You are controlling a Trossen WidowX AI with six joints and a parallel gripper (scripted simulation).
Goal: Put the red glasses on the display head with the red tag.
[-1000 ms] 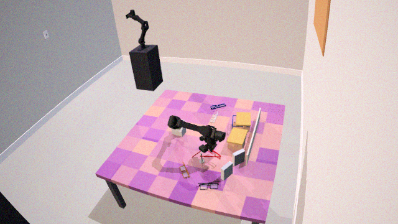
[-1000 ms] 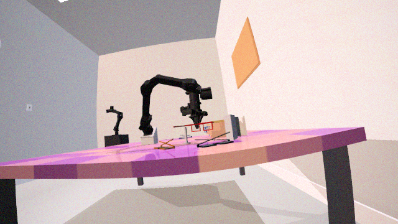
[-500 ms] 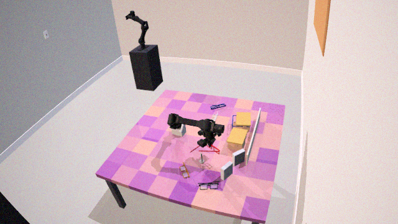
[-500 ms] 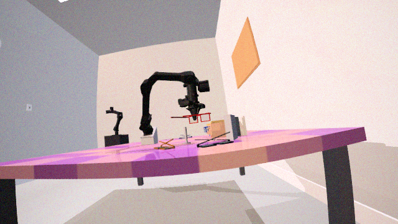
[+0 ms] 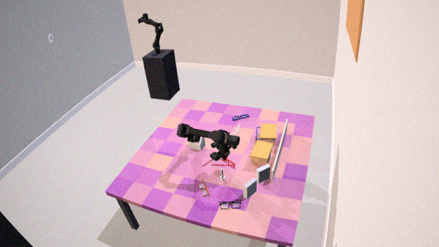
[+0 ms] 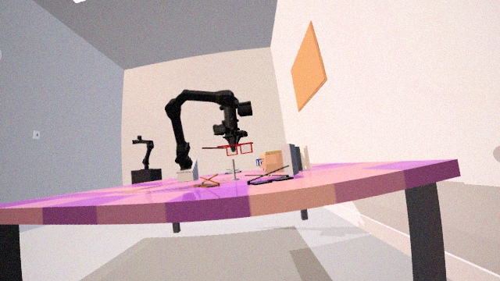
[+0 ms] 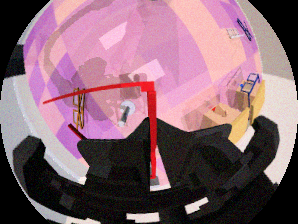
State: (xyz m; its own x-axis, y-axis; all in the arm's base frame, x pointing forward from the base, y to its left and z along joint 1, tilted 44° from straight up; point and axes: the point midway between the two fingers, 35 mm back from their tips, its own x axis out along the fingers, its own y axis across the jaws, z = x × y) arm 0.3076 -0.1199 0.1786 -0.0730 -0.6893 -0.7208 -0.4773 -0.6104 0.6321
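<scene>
Red glasses held in the air by the gripper, clear of the table.

The red glasses (image 6: 236,148) are pinched at the front frame by the gripper (image 6: 233,141), whose fingers are pressed together on them; the frame is seen hanging level just under the fingertips, with one temple stretched out to the side. Straight below the gripper a small grey stand (image 6: 233,168) is seen upright on the checkered table (image 5: 274,226). Beyond the gripper, on the side away from the arm's base, two yellow display heads (image 5: 262,150) are placed against a white panel (image 5: 279,149). Orange glasses (image 5: 204,188) and black glasses (image 5: 230,204) are laid flat on the table, below and well apart from the gripper.
</scene>
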